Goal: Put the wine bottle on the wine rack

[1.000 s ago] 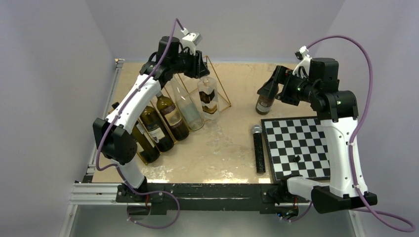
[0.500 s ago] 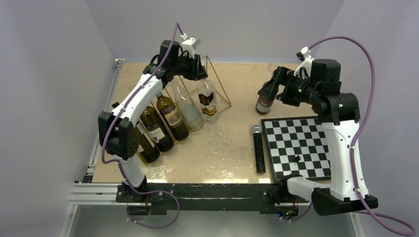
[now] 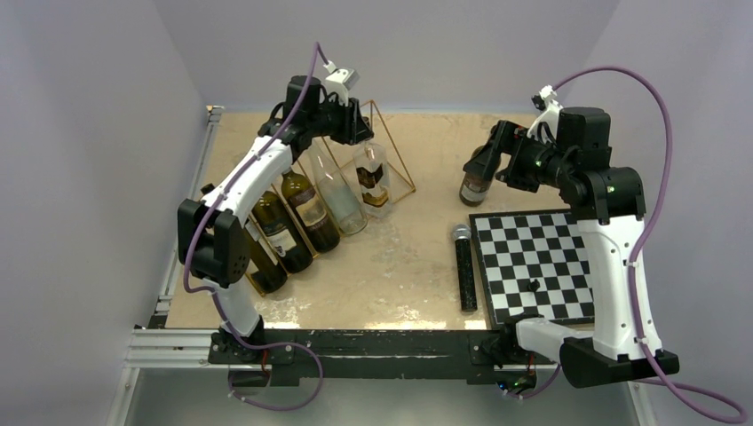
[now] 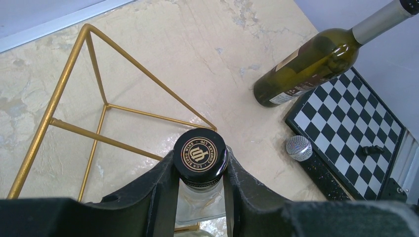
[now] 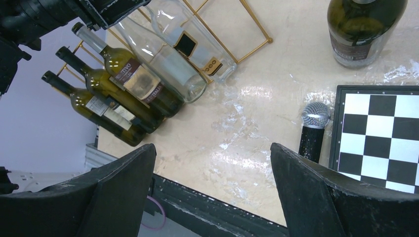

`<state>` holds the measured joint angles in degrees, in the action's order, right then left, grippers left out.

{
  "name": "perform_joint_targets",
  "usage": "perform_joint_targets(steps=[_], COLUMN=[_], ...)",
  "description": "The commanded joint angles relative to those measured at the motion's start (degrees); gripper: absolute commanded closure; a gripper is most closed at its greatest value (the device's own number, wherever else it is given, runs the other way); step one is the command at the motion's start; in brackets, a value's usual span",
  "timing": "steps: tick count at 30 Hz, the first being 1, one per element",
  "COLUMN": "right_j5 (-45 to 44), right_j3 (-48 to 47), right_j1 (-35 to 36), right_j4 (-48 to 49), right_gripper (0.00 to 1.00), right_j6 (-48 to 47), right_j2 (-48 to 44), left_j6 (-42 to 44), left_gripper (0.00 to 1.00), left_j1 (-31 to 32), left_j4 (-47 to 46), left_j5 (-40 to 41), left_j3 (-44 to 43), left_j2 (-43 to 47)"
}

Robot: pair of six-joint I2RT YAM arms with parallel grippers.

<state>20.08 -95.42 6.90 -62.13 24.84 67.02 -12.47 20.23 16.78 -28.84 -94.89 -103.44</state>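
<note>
Clear bottle eased onto wine rack, upper left; release is judged due.
Its cap stays clamped by left gripper; right gripper is held wide, empty.

The left arm draws its elbow inward toward the wine rack, and the left gripper, clamped on the clear wine bottle, eases slightly left and down, the bottle's neck moving with it

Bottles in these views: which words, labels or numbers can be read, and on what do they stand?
"TIVO", "ITALIA": label of a green bottle in the wine rack.
Bottle cap in the left tool: gold emblem, ring text too small.
Other labels: blurred.
</note>
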Motion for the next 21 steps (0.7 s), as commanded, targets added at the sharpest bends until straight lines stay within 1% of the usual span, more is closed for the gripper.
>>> perform_joint_targets(steps=[1,6,7,11,14,16,21], right_j5=[-1.0,-1.2,-1.2,-0.9,-0.7,-0.5,-1.1], right_j3=[0.2,0.6,0.6,0.6,0.4,0.4,0.6], right_j1=[0.0,0.0,0.0,0.0,0.0,0.0,0.0], right_j4=[1.2,1.4,1.4,1.6,1.7,1.7,1.8], right_gripper=[0.1,0.1,0.1,0.1,0.1,0.1,0.1], right_j6=[-0.1,0.0,0.0,0.2,0.3,0.3,0.6], right_j2=[-1.1,-1.1,-1.0,-0.8,-0.5,-0.3,-0.5], left_j6=[-0.2,-2.8,-3.1,-3.7,-3.9,-4.0,-4.9], left_gripper=[0.95,0.94,0.93,0.83,0.79,0.75,0.65], left_j1=[-1.1,-2.1,-2.3,-2.8,-3.2,-3.6,-4.1], left_j4=[-3.9,-3.9,-4.2,-6.9,-7.2,-7.2,-10.4], left_j5=[-0.5,0.3,0.4,-0.5,0.0,0.0,3.1], left_j3=[0.0,2.3,3.2,6.9,7.9,8.4,11.8], left_j2=[-0.2,-0.3,-0.1,1.3,1.4,1.3,3.1])
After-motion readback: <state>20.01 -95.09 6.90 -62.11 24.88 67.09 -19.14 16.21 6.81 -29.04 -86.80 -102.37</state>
